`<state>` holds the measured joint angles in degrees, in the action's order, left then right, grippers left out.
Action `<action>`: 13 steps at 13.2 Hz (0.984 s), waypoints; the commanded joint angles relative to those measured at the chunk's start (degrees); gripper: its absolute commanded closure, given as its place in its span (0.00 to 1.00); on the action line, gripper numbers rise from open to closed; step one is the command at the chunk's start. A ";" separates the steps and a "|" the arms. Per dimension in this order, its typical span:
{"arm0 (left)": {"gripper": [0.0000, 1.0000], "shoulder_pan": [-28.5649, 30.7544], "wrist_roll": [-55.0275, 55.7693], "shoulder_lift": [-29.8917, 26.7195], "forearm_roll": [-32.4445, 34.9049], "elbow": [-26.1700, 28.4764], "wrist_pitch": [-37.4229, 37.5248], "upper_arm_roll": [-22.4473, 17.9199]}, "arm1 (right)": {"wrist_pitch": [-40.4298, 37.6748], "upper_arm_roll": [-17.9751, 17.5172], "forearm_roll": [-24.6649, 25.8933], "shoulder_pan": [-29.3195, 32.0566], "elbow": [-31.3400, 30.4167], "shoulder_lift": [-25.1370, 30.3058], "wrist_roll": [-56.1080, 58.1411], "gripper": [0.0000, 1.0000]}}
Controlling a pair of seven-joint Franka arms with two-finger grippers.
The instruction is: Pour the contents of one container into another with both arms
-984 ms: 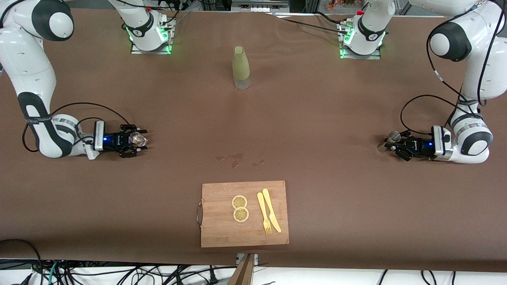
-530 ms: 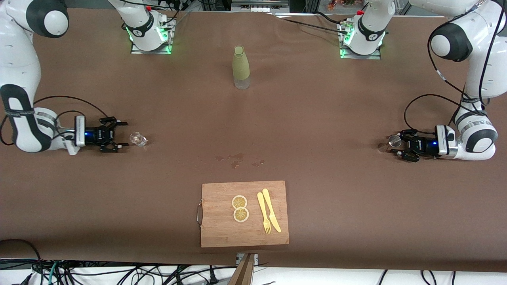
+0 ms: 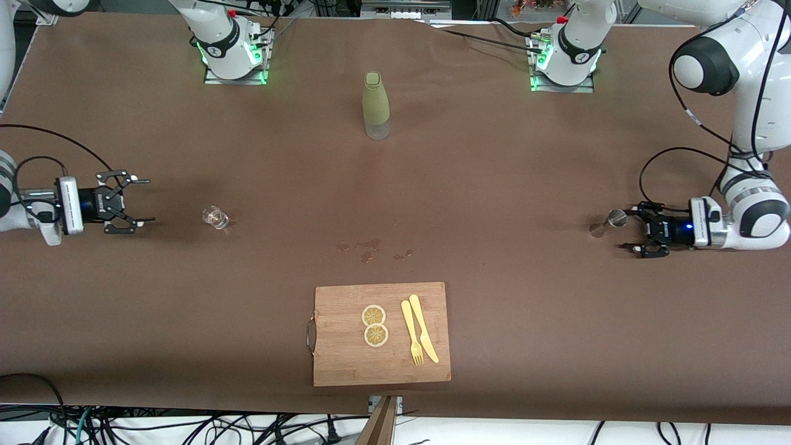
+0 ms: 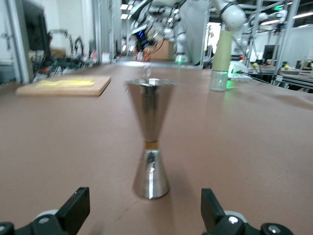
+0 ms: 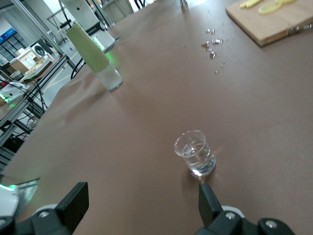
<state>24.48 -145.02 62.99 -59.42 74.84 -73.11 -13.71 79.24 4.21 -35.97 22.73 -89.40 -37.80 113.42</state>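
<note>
Both your grippers have backed off with jaws spread and empty: the right gripper (image 3: 136, 201) is now well apart from the glass cup (image 3: 215, 217) at its end of the table, and the left gripper (image 3: 636, 230) sits just beside the upright jigger (image 3: 616, 217). Pouring looks finished; you're retreating.

We see a tiny clear glass cup (image 3: 215, 217) standing upright on the bench toward the right arm's end, with clear liquid in its bottom. Toward the left arm's end stands a steel hourglass-shaped jigger (image 3: 615, 217), also upright, its wider cone on top and a thin gold band at the waist. Both stand free, well apart from each other.
</note>
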 commanded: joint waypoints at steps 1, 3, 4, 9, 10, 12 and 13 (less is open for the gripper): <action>0.00 -0.57 16.97 -3.47 8.23 -6.10 0.51 -0.80 | -1.80 -0.17 5.64 -1.98 2.54 5.09 -13.44 0.00; 0.00 -1.01 29.99 -7.86 12.11 -6.46 0.87 -0.80 | -6.01 -0.17 9.59 -4.08 6.23 7.03 -22.33 0.00; 0.00 -1.80 36.50 -10.14 14.31 -6.64 1.04 -0.71 | -6.98 -0.34 10.65 -4.79 8.43 7.30 -25.33 0.00; 0.00 -7.94 72.53 -21.74 21.69 -8.31 6.66 -0.44 | -10.42 -0.17 20.12 -10.32 13.02 13.78 -41.93 0.00; 0.00 -10.13 79.03 -24.90 23.10 -7.79 6.75 -0.44 | -10.25 -0.17 23.29 -11.99 12.76 15.89 -45.01 0.00; 0.00 -14.79 92.22 -30.09 26.62 -7.52 6.76 -0.53 | -8.68 0.09 27.17 -14.37 10.84 19.58 -51.17 0.00; 0.00 -16.90 98.63 -31.94 28.02 -7.26 6.76 -0.53 | -6.84 0.09 28.32 -15.16 8.56 21.87 -54.85 0.00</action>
<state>11.28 -56.36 35.83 -35.32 65.72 -66.45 -13.88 69.89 3.93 -10.54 9.32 -76.00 -20.87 64.13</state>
